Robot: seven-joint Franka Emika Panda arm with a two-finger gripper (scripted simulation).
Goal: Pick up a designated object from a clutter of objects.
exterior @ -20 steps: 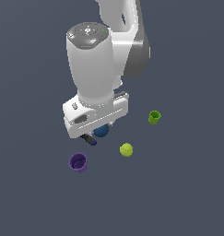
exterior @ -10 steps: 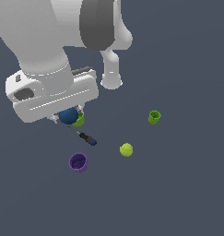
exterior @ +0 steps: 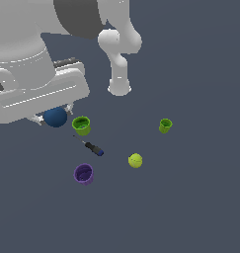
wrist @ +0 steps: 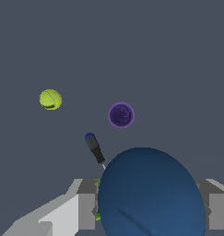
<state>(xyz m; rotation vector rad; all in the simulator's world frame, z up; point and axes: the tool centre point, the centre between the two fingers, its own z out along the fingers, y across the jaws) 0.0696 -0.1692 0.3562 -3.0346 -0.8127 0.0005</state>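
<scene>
— What's biggest here?
— The gripper [exterior: 55,117], its fingers clamped on the dark blue ball [exterior: 55,117], held above the floor at the exterior view's nine o'clock.
— And below it?
— A purple cup [exterior: 84,174] at seven o'clock, a green cup [exterior: 81,125] just beside the ball, another green cup [exterior: 165,125] at three o'clock, then the yellow-green ball [exterior: 135,160] and the slim black-and-blue tool [exterior: 94,148].

Glossy white rounded arm [exterior: 119,54] casing, dark grey joint bands, boxy pale-grey hand.

flat dark slate-grey floor [exterior: 200,207], plain, even, shadowless light
</scene>
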